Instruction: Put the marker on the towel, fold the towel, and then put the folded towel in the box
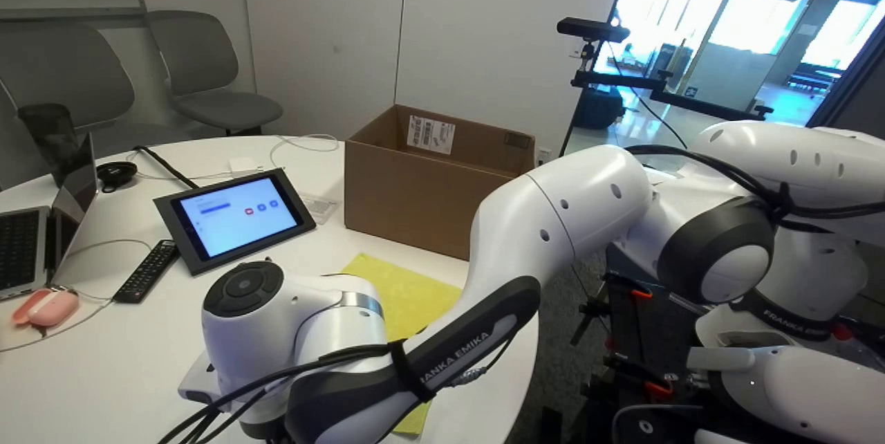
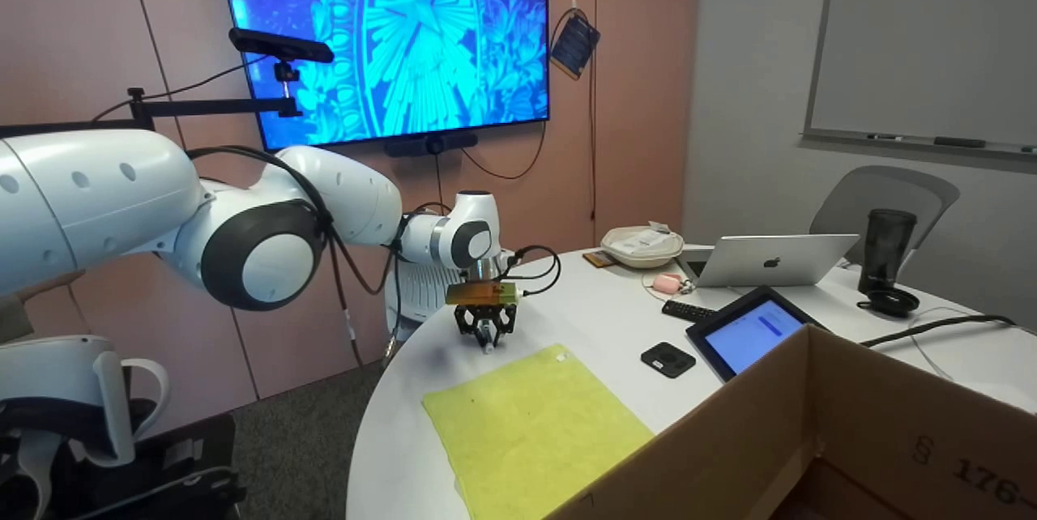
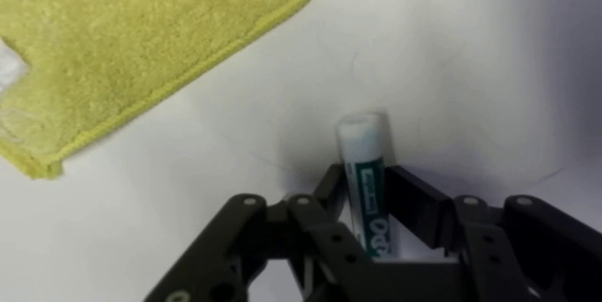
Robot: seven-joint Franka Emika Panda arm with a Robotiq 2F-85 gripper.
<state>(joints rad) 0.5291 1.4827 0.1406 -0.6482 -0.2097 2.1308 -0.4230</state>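
The marker [image 3: 367,189] is white with a dark green label. My gripper [image 3: 362,172] is shut on it, with one fingertip on each side, low over the white table. In an exterior view the gripper [image 2: 486,330] is just beyond the towel's far edge, the marker's pale end [image 2: 488,347] showing below it. The yellow towel [image 2: 535,431] lies flat on the table; it also shows in the wrist view [image 3: 141,24], apart from the marker. The open cardboard box [image 1: 408,195] stands beyond the towel. In that view the arm hides the gripper and part of the towel.
A tablet on a stand [image 1: 238,216], a remote [image 1: 146,271], a laptop [image 2: 778,261] and a pink case [image 2: 667,283] are on the table. A black flat device [image 2: 668,359] lies between towel and tablet. The round table's edge [image 2: 356,439] is close to the towel.
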